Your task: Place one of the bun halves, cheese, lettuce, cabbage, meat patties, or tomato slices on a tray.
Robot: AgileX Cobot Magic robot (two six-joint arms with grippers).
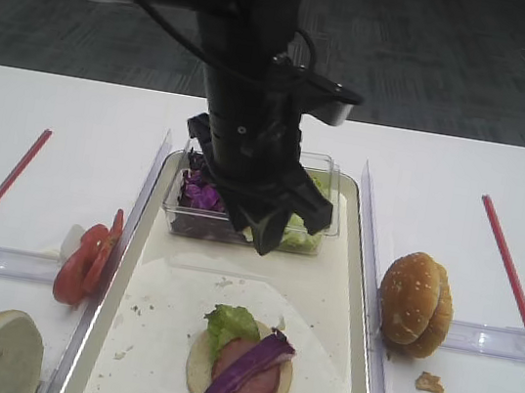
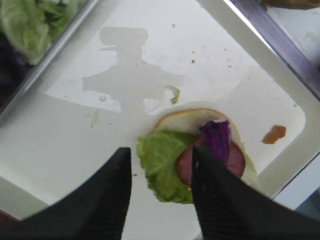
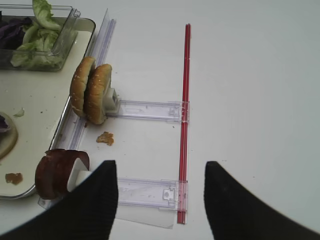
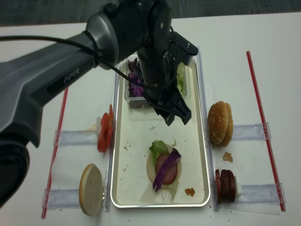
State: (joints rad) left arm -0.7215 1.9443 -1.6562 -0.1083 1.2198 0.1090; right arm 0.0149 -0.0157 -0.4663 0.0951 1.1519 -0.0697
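1. The left gripper hangs above the middle of the tray, between the clear tub at the far end and the stacked food near the near end. Its two dark fingers stand apart with nothing between them; the wrist view looks straight down through the gap at the lettuce leaf and the edge of the meat patty.
2. The right gripper hovers over the table to the right of the tray, its jaws spread wide and empty, above a clear holder and the red strip.
3. On the near half of the tray a pale bun base carries a lettuce leaf, a pinkish meat patty and, lying diagonally across the top, the purple cabbage strip.
4. The tub holds purple cabbage shreds on its left side and green leaves on its right.
5. Left of the tray stand the tomato slices on edge, and nearer, one bun half with its pale face showing.
6. Right of the tray stand two browned bun halves together, and nearer, the remaining meat patties on edge. A small brown crumb lies between them.
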